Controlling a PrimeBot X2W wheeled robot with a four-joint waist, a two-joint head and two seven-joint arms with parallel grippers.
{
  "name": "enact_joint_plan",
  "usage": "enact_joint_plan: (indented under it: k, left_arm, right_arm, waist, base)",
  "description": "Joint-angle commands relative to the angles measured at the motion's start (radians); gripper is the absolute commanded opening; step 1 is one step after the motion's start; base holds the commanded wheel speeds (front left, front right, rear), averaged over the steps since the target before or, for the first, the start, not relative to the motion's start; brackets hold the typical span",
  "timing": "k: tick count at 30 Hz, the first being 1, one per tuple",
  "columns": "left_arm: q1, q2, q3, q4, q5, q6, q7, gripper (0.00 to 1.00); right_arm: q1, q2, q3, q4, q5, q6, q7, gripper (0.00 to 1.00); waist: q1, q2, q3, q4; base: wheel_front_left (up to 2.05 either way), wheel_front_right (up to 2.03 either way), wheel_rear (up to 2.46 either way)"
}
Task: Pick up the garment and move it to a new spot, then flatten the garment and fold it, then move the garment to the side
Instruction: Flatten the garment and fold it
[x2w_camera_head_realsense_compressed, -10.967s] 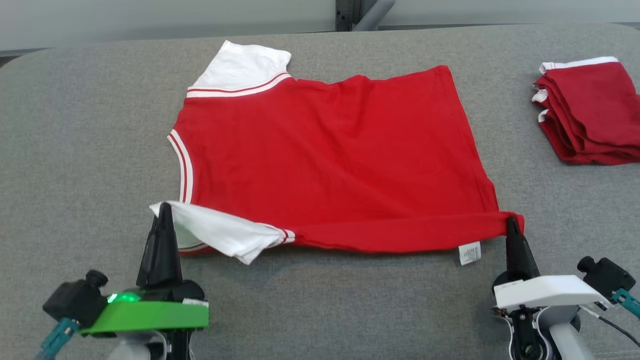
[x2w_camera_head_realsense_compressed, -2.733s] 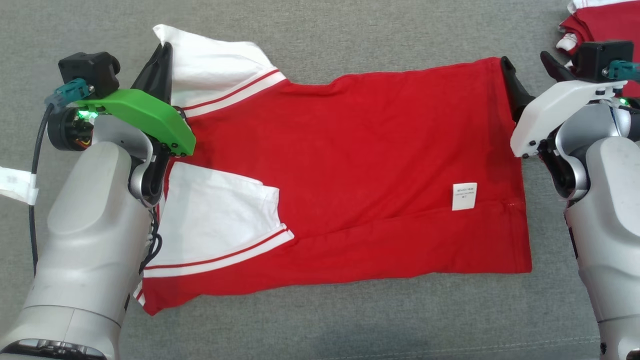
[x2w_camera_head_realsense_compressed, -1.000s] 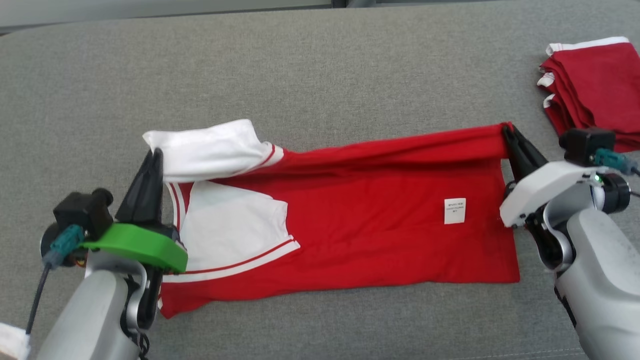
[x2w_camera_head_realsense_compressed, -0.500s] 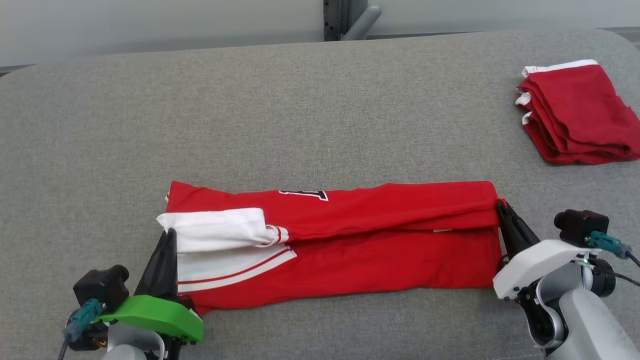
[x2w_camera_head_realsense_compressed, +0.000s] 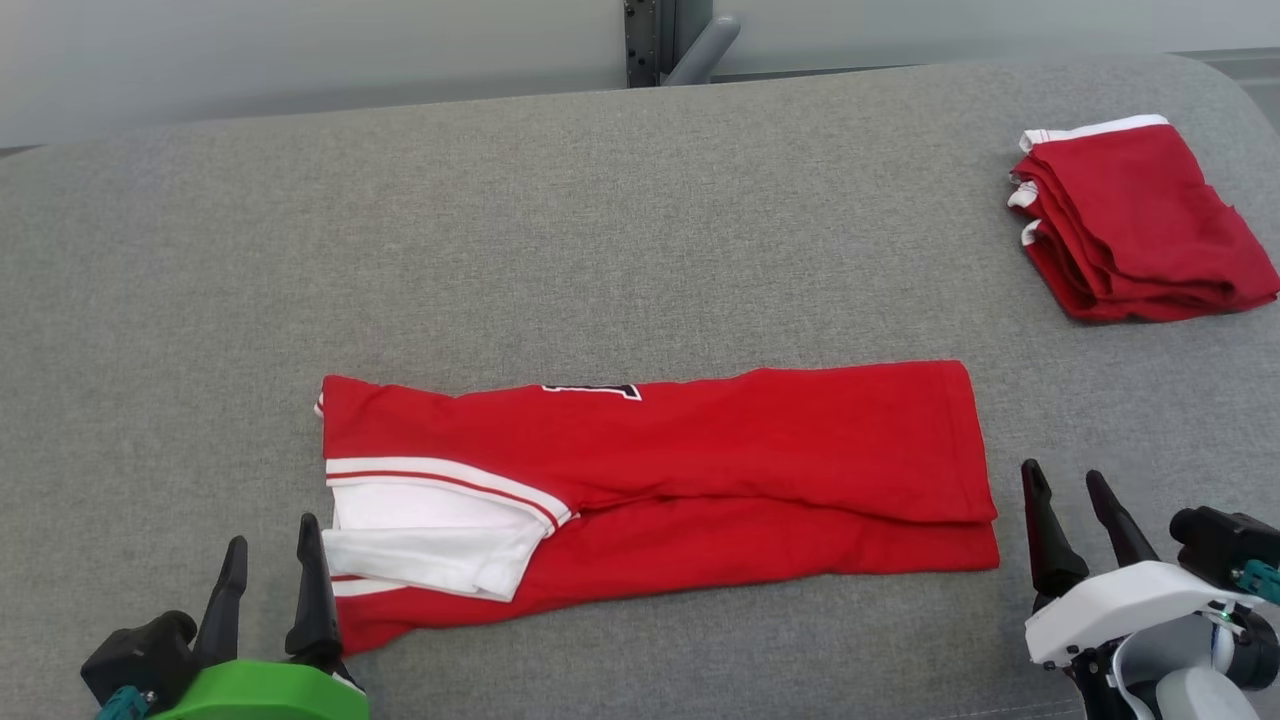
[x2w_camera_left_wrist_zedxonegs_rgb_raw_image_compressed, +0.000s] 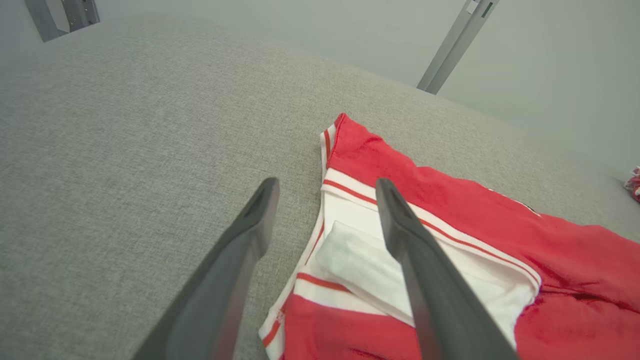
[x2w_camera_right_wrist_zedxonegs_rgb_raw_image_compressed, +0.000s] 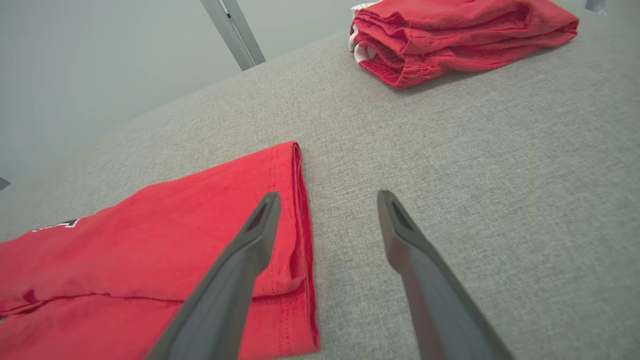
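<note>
Garment (x2w_camera_head_realsense_compressed: 700, 450) lies folded into a long red band on the grey pad (x2w_camera_head_realsense_compressed: 600, 200) before me, my left gripper (x2w_camera_head_realsense_compressed: 268, 530) and right gripper (x2w_camera_head_realsense_compressed: 1062, 478) both spread wide, empty, near its ends.

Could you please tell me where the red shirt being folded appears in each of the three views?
Head view: red shirt, lower centre.
Left wrist view: red shirt, lower right, sleeve end nearest.
Right wrist view: red shirt, lower left, hem end nearest.
Shared landmark: stack of folded red garments, upper right in head and right wrist views.
</note>
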Motion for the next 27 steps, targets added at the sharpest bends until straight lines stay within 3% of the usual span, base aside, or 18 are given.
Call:
enact_joint_plan:
  k: [1, 14, 27]
  left_arm:
    - [0.023, -0.003, 0.018, -0.018, 0.014, 0.009, -0.004, 1.00]
    - [-0.007, -0.039, 0.017, -0.078, 0.152, 0.009, -0.004, 1.00]
    - [-0.014, -0.075, 0.019, -0.070, 0.196, 0.000, -0.004, 1.00]
  right_arm:
    - [0.023, 0.006, -0.019, -0.018, -0.010, -0.002, -0.002, 1.00]
    - [0.023, 0.033, -0.039, -0.041, -0.065, -0.002, 0.050, 1.00]
    - [-0.115, 0.010, -0.041, 0.199, -0.144, -0.001, 0.143, 1.00]
  waist:
    - [0.0001, 0.0014, -0.004, -0.003]
    - [0.0001, 0.0014, -0.049, 0.006]
    - [0.0001, 0.0014, -0.048, 0.086]
  base:
    - [0.00, 0.00, 0.00]
    - [0.00, 0.00, 0.00]
    - [0.00, 0.00, 0.00]
